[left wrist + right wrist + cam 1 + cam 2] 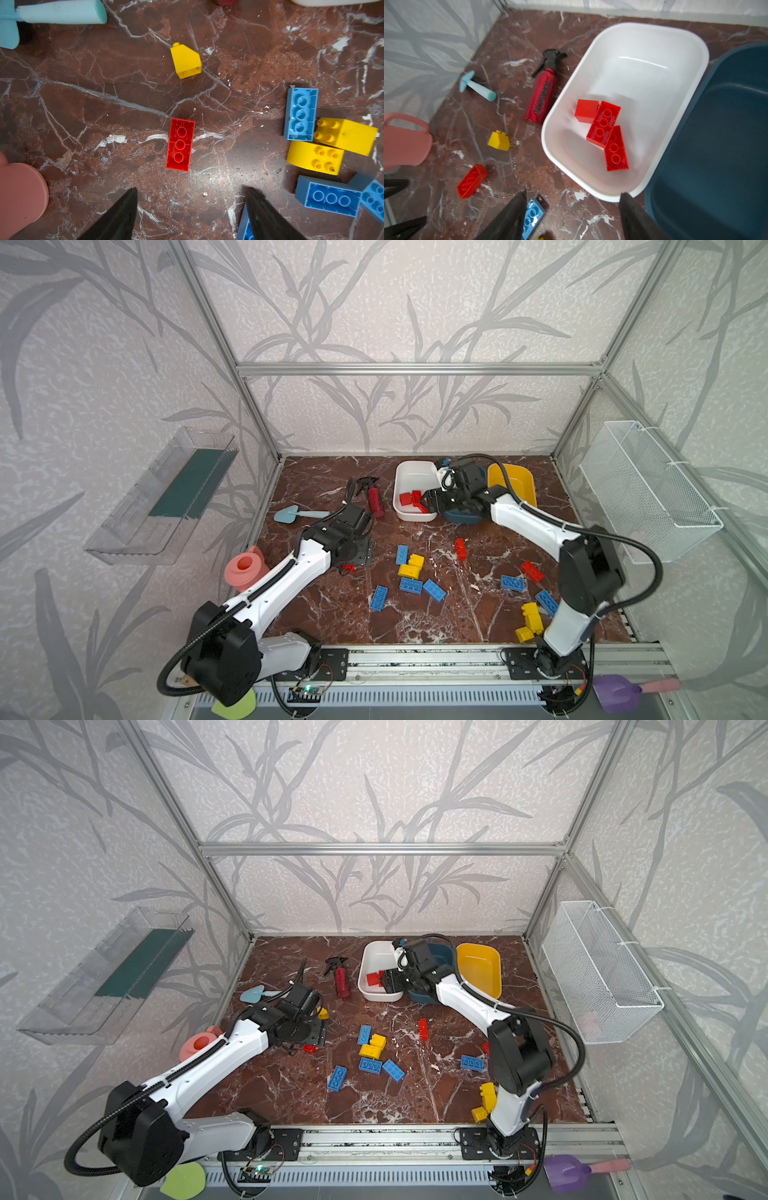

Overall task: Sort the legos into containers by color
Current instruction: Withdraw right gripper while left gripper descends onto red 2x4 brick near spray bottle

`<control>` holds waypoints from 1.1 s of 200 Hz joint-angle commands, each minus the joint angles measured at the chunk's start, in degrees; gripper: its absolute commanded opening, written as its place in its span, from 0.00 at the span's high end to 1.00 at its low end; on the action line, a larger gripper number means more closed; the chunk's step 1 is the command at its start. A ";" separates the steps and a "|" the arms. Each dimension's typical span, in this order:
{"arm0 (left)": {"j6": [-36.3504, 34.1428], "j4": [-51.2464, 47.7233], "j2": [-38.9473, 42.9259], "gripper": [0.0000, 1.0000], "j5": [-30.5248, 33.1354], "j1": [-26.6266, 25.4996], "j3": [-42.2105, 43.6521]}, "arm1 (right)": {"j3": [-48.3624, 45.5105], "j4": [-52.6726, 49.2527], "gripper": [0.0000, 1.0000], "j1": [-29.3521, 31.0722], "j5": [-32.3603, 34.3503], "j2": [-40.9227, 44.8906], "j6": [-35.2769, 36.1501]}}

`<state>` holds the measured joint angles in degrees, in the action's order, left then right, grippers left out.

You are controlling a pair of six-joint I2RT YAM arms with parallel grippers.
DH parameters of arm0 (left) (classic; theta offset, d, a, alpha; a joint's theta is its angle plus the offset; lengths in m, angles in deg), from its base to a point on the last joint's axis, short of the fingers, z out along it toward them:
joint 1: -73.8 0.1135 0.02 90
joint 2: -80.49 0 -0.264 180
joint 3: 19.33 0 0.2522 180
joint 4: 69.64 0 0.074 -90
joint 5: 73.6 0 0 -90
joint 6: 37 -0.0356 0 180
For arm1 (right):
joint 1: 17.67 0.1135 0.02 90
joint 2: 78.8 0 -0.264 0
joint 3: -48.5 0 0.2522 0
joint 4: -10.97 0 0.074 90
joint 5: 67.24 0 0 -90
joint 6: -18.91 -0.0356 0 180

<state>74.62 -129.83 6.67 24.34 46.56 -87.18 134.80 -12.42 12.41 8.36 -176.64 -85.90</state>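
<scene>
The white container (409,477) holds three red legos (604,124). My right gripper (573,194) hangs open and empty just over its near rim (415,517). The teal-blue container (716,145) sits beside it, partly under the right arm. The yellow container (515,483) stands at the back right. My left gripper (191,189) is open above the floor, with a red lego (180,144) lying just ahead of its fingertips. A yellow sloped lego (186,61) lies beyond. Blue and yellow legos (411,566) are clustered mid-floor. More legos (530,620) lie near the right arm's base.
A dark-red spray bottle (376,499) lies left of the white tub. A teal shovel (297,514) and a pink watering can (245,568) sit by the left wall. A wire basket (648,489) hangs on the right wall and a clear shelf (166,497) on the left.
</scene>
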 commanded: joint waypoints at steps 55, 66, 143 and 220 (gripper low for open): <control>-1.49 -3.03 -14.18 0.19 -3.65 6.05 -3.32 | -33.23 21.44 0.28 3.16 2.79 21.17 -7.95; -1.82 -2.64 -15.28 0.20 -4.99 7.20 -3.49 | -35.36 22.37 0.28 3.37 3.15 22.71 -7.96; -2.90 -1.35 -20.89 0.33 -9.94 8.85 -4.26 | -37.88 23.43 0.28 3.45 3.52 25.88 -7.27; -2.91 -1.46 -21.98 0.67 -10.57 8.88 -4.77 | -38.10 23.51 0.28 3.48 3.83 25.38 -7.03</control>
<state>72.00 -130.31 -14.95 14.22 55.21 -90.37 97.20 9.78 15.65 11.77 -151.81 -92.74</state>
